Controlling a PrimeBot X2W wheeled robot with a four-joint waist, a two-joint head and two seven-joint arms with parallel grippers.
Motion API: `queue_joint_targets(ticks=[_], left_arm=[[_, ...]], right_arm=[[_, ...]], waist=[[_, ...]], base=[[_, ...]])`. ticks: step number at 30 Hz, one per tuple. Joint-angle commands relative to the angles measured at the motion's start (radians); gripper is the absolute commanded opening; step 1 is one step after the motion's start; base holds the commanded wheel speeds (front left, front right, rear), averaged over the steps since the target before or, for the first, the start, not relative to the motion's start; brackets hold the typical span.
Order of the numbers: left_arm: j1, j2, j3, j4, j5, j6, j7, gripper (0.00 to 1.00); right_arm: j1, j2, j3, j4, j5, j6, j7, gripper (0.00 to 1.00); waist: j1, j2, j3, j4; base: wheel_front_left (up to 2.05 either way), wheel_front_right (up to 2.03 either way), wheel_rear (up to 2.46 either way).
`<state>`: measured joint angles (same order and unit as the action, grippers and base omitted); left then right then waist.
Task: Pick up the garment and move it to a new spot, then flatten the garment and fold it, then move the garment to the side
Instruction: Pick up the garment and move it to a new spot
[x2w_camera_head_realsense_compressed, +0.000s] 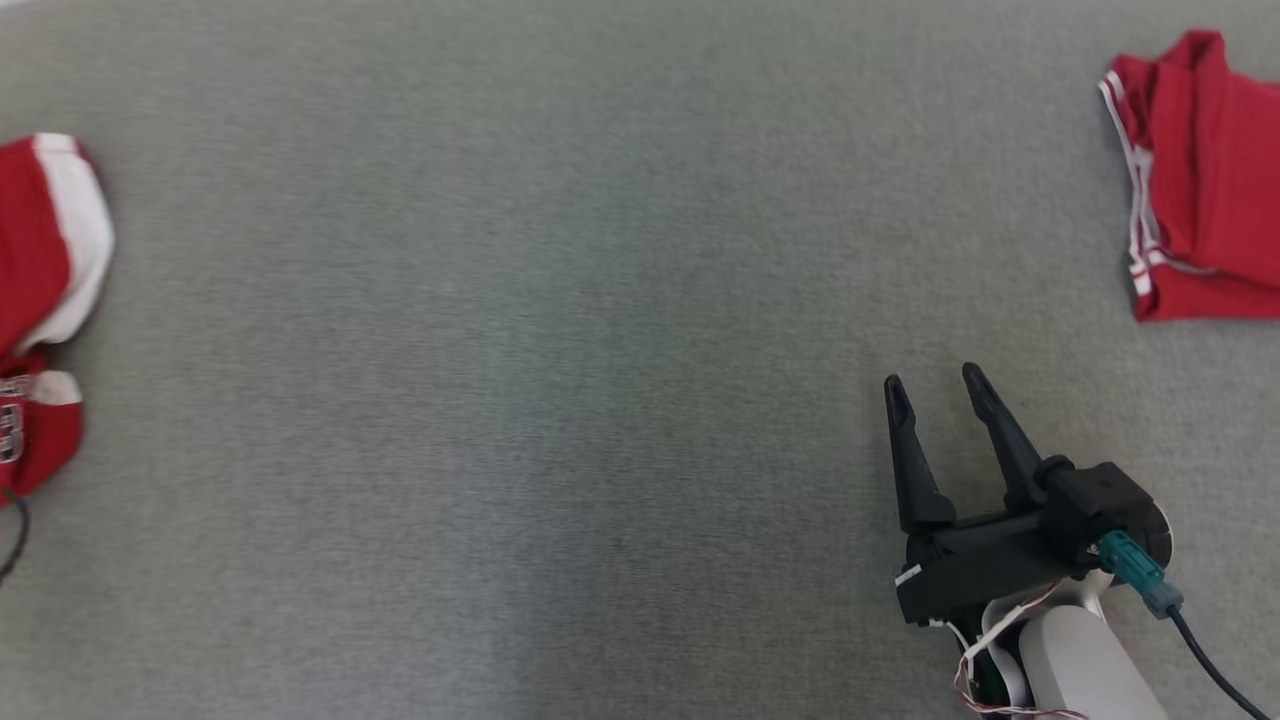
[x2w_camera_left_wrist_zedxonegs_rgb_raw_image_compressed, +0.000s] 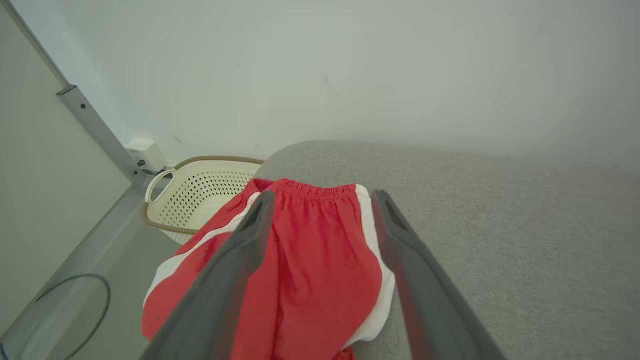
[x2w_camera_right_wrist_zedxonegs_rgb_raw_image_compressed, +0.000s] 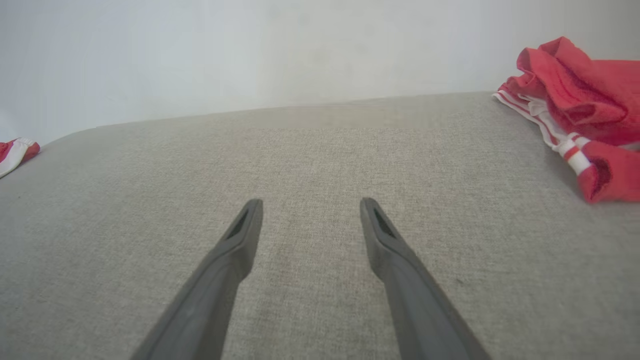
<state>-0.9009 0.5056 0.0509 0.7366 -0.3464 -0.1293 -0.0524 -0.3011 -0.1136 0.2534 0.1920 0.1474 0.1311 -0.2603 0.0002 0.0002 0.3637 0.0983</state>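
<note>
Your right gripper (x2w_camera_head_realsense_compressed: 932, 380) sits over the near right part of the grey surface (x2w_camera_head_realsense_compressed: 560, 300). Its two dark fingers are spread wide with nothing between them but bare cloth covering. It holds nothing.

Your left gripper (x2w_camera_left_wrist_zedxonegs_rgb_raw_image_compressed: 324, 195) is also spread wide, and it hangs over the shorts (x2w_camera_left_wrist_zedxonegs_rgb_raw_image_compressed: 310, 270). In the left wrist view the red fabric shows in the gap between the fingers, and the gathered waistband lies just beyond the tips. The jaws have not closed on anything. You cannot tell from these views whether the fingers touch the cloth.

The shorts are red with broad white side stripes. They lie rumpled at the surface's left edge, beside its rounded far corner, and part of them droops over that edge. In the head view the part nearest you carries a white print.

A second red garment (x2w_camera_head_realsense_compressed: 1210, 180) with thin white stripes lies folded at the far right corner of the surface. It is well apart from both grippers.

Beyond the left edge, down on the floor, a pale perforated basket (x2w_camera_left_wrist_zedxonegs_rgb_raw_image_compressed: 200, 195) with a brown rim stands near the wall. A grey cable (x2w_camera_left_wrist_zedxonegs_rgb_raw_image_compressed: 102, 300) loops on the floor nearer to you than the basket.
</note>
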Motion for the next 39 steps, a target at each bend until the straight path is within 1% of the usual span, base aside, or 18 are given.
queue_joint_targets(ticks=[1, 8, 11, 13, 17, 19, 21, 23, 24, 25, 32, 39], left_arm=[[-0.014, 0.014, -0.004, 0.012, -0.012, 0.002, 0.008, 1.0], [-0.082, 0.061, -0.063, 0.17, -0.019, 0.0, 0.088, 1.0], [-0.096, 0.059, -0.094, 0.224, -0.039, 0.0, 0.124, 1.0], [-0.096, 0.071, -0.111, 0.257, -0.057, 0.0, 0.145, 1.0], [-0.092, 0.077, -0.149, 0.306, -0.092, 0.0, 0.18, 1.0], [-0.094, 0.091, -0.17, 0.334, -0.091, 0.0, 0.199, 1.0], [-0.093, 0.089, -0.185, 0.36, -0.099, 0.0, 0.215, 1.0], [-0.102, 0.098, -0.196, 0.382, -0.106, 0.0, 0.22, 1.0], [-0.106, 0.099, -0.209, 0.383, -0.105, 0.0, 0.214, 0.75], [-0.113, 0.104, -0.214, 0.381, -0.104, 0.0, 0.191, 0.01], [-0.149, 0.105, -0.269, 0.373, -0.12, 0.0, 0.111, 0.0], [-0.186, 0.114, -0.341, 0.327, -0.124, 0.0, 0.032, 0.0]], right_arm=[[-0.009, 0.001, 0.002, -0.003, -0.01, -0.001, -0.005, 1.0], [-0.028, -0.004, 0.002, -0.016, -0.011, -0.001, -0.005, 1.0], [-0.034, -0.005, 0.003, -0.025, -0.016, -0.001, -0.005, 1.0], [-0.034, -0.005, 0.003, -0.03, -0.02, -0.001, -0.005, 1.0], [-0.033, -0.01, 0.001, -0.043, -0.023, -0.001, -0.005, 1.0], [-0.031, -0.011, -0.001, -0.049, -0.026, -0.001, -0.005, 1.0], [-0.028, -0.013, -0.002, -0.054, -0.026, -0.001, -0.005, 1.0], [-0.027, -0.014, -0.002, -0.058, -0.028, -0.001, -0.005, 1.0], [-0.027, -0.015, -0.003, -0.059, -0.028, -0.001, -0.005, 1.0], [-0.027, -0.015, -0.005, -0.06, -0.03, -0.001, -0.004, 1.0], [-0.022, -0.011, -0.004, -0.049, -0.033, -0.001, -0.002, 1.0], [-0.011, -0.004, 0.002, -0.028, -0.017, -0.001, -0.003, 1.0]], waist=[[-0.0002, -0.0002, 0.051, -0.05], [-0.0002, -0.0002, 0.087, -0.08], [-0.0002, -0.0002, 0.096, -0.09], [-0.0002, -0.0002, 0.102, -0.096], [-0.0002, -0.0002, 0.108, -0.104], [-0.0002, -0.0002, 0.11, -0.106], [-0.0002, -0.0002, 0.11, -0.108], [-0.0002, -0.0002, 0.112, -0.109], [-0.0002, -0.0002, 0.112, -0.109], [-0.0002, -0.0002, 0.111, -0.108], [-0.0002, -0.0002, 0.08, -0.096], [-0.0002, -0.0002, 0.011, -0.093]], base=[[0.0, 0.0, 0.0], [0.0, 0.0, 0.0], [0.0, 0.0, 0.0], [0.0, 0.0, 0.0], [0.0, 0.0, 0.0], [0.0, 0.0, 0.0], [0.0, 0.0, 0.0], [0.0, 0.0, 0.0], [0.0, 0.0, 0.0], [0.0, 0.0, 0.0], [0.0, 0.0, 0.0], [0.0, 0.0, 0.0]])
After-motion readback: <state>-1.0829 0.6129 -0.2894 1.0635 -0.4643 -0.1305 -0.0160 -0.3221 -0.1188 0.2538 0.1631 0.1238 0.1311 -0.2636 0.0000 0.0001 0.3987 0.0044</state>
